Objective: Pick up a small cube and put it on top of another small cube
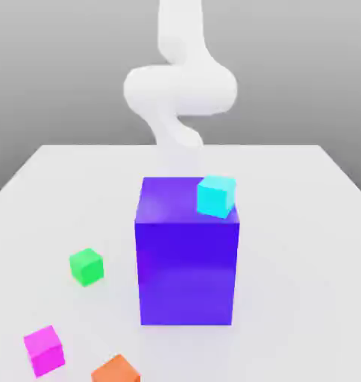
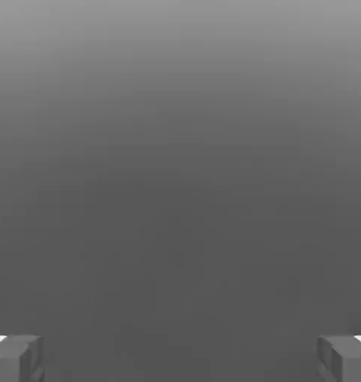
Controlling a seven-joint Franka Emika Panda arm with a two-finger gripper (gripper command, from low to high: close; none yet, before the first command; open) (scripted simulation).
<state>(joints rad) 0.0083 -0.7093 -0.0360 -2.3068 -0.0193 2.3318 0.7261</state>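
Magenta-pink small cube (image 1: pixel 44 349) sits low at the exterior view's left, resting on the pale worktop (image 1: pixel 303 224), with nothing touching it. Just beside it, toward the exterior view's right, there's an orange cube (image 1: pixel 116 370) right at the picture's lower edge, cut off by the frame. Further back from those two, a green cube (image 1: pixel 86 266) stands on the worktop on its own, apart from both.

Centre stage, a tall blue-violet block (image 1: pixel 187 254) rises well above the little cubes, and up on its top face, at the corner toward the exterior view's right, perches a cyan cube (image 1: pixel 216 196), turned a little off the block's edges.

Behind the block, the white arm (image 1: pixel 180 86) comes down from the top of the exterior view, bulges out in a thick bend, then narrows toward the worktop just behind the block's back edge. It's well away from the pink cube.

On the hand view, the tool (image 2: pixel 180 358) shows its two grey fingertips (image 2: pixel 16 358) at opposite sides of the picture, spread wide with nothing between them: jaws open, holding nothing. Ahead of them lies plain grey, shading lighter to darker.
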